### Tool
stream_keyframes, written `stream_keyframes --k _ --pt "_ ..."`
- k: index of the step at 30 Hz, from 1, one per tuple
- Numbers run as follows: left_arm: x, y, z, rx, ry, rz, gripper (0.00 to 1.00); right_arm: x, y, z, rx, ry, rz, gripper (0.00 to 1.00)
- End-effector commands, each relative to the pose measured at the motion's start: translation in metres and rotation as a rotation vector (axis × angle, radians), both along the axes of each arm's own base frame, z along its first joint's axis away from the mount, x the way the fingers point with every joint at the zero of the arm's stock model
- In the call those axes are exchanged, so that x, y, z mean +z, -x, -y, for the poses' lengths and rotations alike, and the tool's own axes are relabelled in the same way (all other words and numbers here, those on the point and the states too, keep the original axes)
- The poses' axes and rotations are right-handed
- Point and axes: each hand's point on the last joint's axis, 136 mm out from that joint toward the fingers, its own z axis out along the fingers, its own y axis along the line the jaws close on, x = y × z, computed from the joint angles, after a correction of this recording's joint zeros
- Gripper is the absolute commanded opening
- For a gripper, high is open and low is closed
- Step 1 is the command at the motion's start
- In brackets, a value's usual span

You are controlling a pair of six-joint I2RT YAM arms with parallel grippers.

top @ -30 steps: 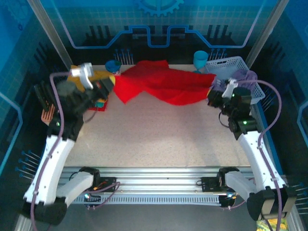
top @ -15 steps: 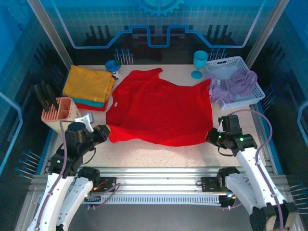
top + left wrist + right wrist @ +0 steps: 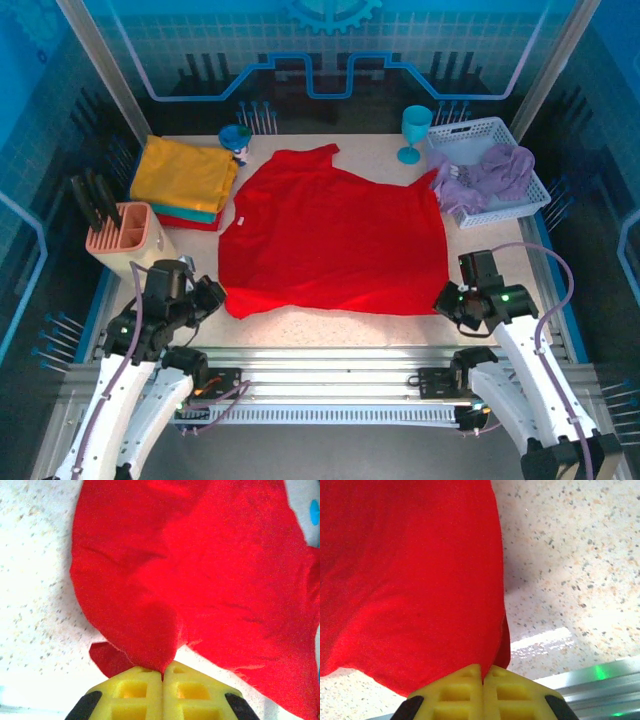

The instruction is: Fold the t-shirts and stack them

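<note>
Starting with containers: a basket [image 3: 478, 127] is noted at the far right of the table [image 3: 470, 245], with a lavender shirt [image 3: 495, 170] bundled in it and one fold draped over its left rim. A pink holder [image 3: 130, 240] is seen at the left edge, with black handles [image 3: 90, 195] standing up out of it. A blue goblet [image 3: 415, 130] is placed upright just left of the basket. A small blue cup [image 3: 235, 138] is set at the far edge, beside a stack [image 3: 185, 185] of folded shirts: mustard on top, with teal and red-orange edges beneath.

The table is a pale speckled surface, bounded at its near edge by an aluminium rail [image 3: 330, 365]. Blue gridded panels are seen behind and to both sides.

The red shirt [image 3: 335, 235] is spread nearly flat at the table's centre, collar toward the far side.

The left gripper [image 3: 215, 297] is clamped on the shirt's near left corner; in the left wrist view its yellow fingers [image 3: 135, 690] are pressed together with cloth pinched between them. The right gripper [image 3: 447, 300] is clamped on the near right corner, its fingers [image 3: 450, 695] likewise closed on the hem.
</note>
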Motion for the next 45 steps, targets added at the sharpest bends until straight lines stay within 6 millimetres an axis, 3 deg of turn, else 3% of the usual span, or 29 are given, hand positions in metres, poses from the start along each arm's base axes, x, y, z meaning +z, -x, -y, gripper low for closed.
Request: stream_keyframes --k 1,10,16,18,22,24,25,28,32,35,40,42,45 --pt "0.002 0.017 0.001 0.026 0.037 -0.073 0.00 -0.007 0.022 0.011 -0.044 0.051 -0.068 0.00" --pt "0.018 0.058 -0.009 0.059 0.031 -0.149 0.00 -0.005 0.022 0.015 -0.066 0.071 -0.073 0.00" --pt "-0.005 0.060 -0.007 0.047 0.019 -0.217 0.00 -0.010 0.021 0.013 -0.055 0.065 -0.081 0.02" --pt "-0.012 0.060 -0.003 0.038 0.038 -0.252 0.00 -0.011 0.023 0.014 -0.053 0.066 -0.086 0.08" --pt "-0.013 0.065 -0.012 0.024 -0.035 -0.279 0.50 -0.003 0.021 0.016 -0.067 0.073 -0.044 0.68" --pt "-0.002 0.056 -0.015 0.005 -0.074 -0.239 0.82 -0.003 0.013 0.014 -0.062 0.062 -0.011 0.82" --pt "0.005 0.048 -0.014 -0.017 -0.091 -0.226 0.89 -0.004 0.009 0.014 -0.062 0.064 -0.004 0.89" --pt "0.025 0.012 0.000 -0.109 -0.100 -0.185 0.94 0.005 -0.013 0.009 -0.038 0.053 0.057 0.93" --pt "0.061 -0.057 0.030 -0.223 -0.037 0.024 0.93 0.038 -0.065 0.000 0.039 0.059 0.278 0.89" --pt "0.075 -0.114 0.045 -0.264 -0.030 0.122 0.92 0.060 -0.106 -0.004 0.117 0.114 0.418 0.84" --pt "0.109 -0.201 0.067 -0.338 -0.067 0.326 0.92 0.079 -0.171 -0.004 0.184 0.203 0.484 0.79" --pt "0.115 -0.232 0.073 -0.380 -0.108 0.391 0.92 0.084 -0.197 -0.007 0.199 0.208 0.505 0.76" --pt "0.108 -0.276 0.079 -0.433 -0.178 0.407 0.91 0.090 -0.233 -0.005 0.216 0.230 0.519 0.70"
